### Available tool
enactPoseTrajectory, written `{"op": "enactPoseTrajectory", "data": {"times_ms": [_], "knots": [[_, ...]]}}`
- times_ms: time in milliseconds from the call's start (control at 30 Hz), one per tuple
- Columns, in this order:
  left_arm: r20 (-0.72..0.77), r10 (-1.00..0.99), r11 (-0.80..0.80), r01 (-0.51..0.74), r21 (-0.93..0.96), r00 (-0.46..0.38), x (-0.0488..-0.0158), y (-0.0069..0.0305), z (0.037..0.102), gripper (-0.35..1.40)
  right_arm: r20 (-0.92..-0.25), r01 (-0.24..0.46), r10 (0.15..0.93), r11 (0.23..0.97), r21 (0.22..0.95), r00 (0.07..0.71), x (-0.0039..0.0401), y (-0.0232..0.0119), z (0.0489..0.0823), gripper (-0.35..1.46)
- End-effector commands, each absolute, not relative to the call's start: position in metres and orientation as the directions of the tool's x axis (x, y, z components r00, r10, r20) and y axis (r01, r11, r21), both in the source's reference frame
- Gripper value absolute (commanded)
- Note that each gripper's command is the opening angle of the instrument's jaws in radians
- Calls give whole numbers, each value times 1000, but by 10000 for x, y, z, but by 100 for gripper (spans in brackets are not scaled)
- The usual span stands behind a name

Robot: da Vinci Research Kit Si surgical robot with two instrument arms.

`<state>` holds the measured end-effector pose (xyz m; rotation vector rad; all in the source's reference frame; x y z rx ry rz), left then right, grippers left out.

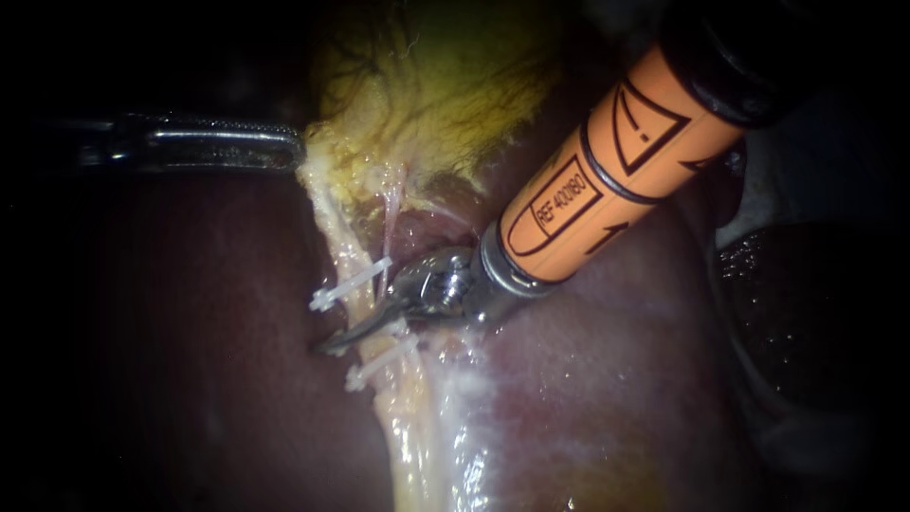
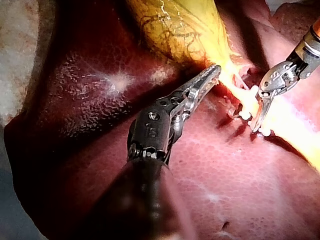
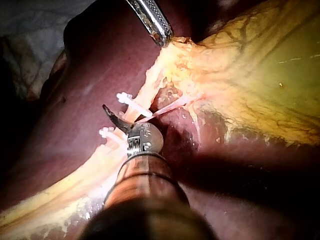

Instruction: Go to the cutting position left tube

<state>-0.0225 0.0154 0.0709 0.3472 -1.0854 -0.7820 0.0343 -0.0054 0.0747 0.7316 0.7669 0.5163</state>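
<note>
Here, orange-sleeved right instrument mid-frame between white clips, pincer state unclear; drift could nick clip. Silver left instrument clamps yellow gallbladder.

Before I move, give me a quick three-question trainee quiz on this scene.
1. True or false: the orange-sleeved, metal-tipped right instrument reaches between the white plastic clips on the pale yellowish left tube.
2. The slender silver left instrument grips: A) that tube, B) the edge of the yellow veined gallbladder, C) a clip?
3. How many clips show on that tube?
Key: 1 true; 2 B; 3 two.
</note>
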Motion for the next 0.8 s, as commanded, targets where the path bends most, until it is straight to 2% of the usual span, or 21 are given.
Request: {"op": "enactPoseTrajectory", "data": {"times_ms": [33, 800], "knots": [[656, -716, 689, 395, 608, 239, -224, 154, 709, -35, -434, -155, 654, 644, 749, 620, 342, -54, 747, 125], [656, -716, 689, 395, 608, 239, -224, 154, 709, -35, -442, -109, 635, 639, 762, 634, 253, -31, 736, 129]]}}
